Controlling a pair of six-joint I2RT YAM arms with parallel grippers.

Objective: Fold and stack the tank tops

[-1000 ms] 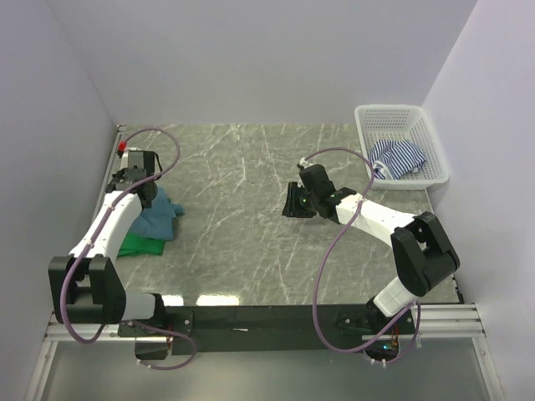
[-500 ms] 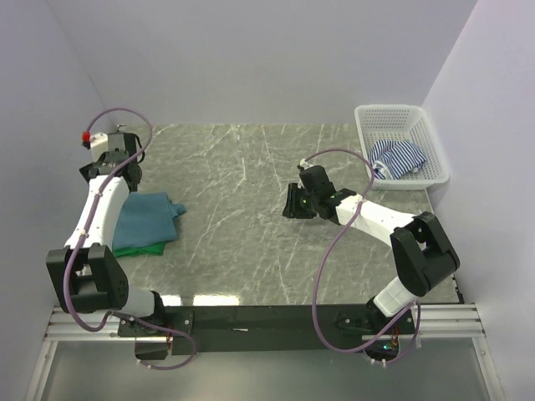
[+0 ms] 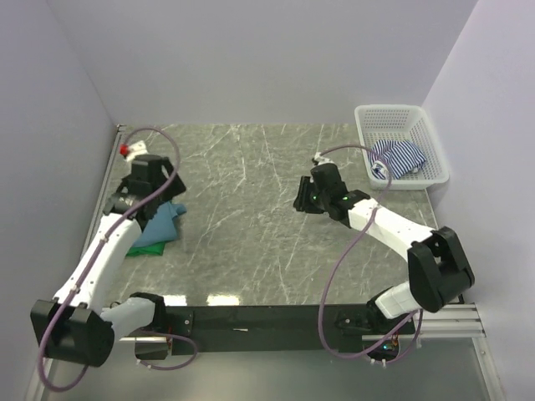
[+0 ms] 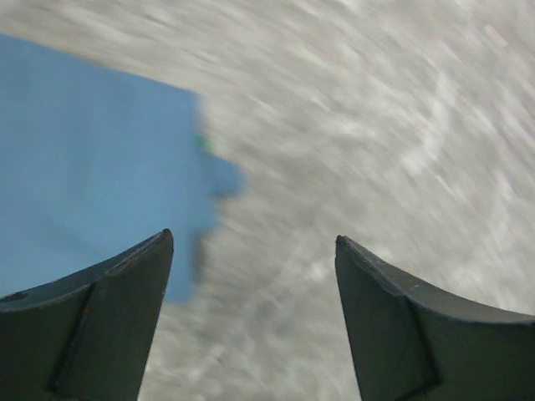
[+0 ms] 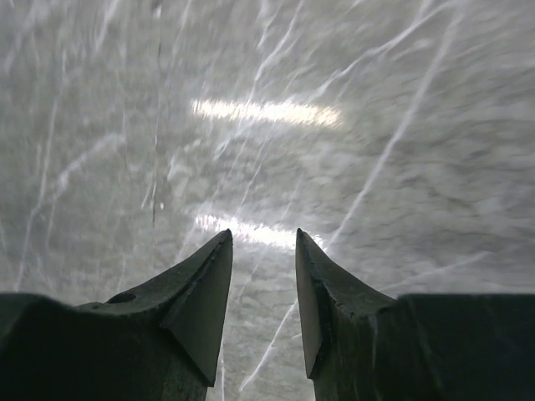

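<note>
- The tank tops are split between two places: the teal-blue top (image 3: 160, 225) lies on the green top (image 3: 132, 249) at the left side of the bench (image 3: 251, 217). The striped top (image 3: 399, 157) sits crumpled in the white basket (image 3: 393, 109) at the far right corner.
- A second ago the left hand (image 3: 140, 200) was holding up the blue top. It then rose toward the far left corner, and it is now back over that top's far edge.
- Its jaws, closed a second ago, now stand wide apart with nothing between them. The left wrist view is motion-blurred, with blue fabric (image 4: 92, 150) beside the left finger.
- The blue top had been bunched under the hand and now lies flatter over the green one, of which only a near edge shows.
- The right hand (image 3: 303, 199) has shifted slightly toward the basket and its elbow has swung nearer. Its fingers have a narrow gap and hold nothing, above bare bench.
- The striped top and basket have not moved.
- The bench is grey-green marble with white veins and glare at its near edge. Plain pale walls (image 3: 251, 58) enclose three sides.
</note>
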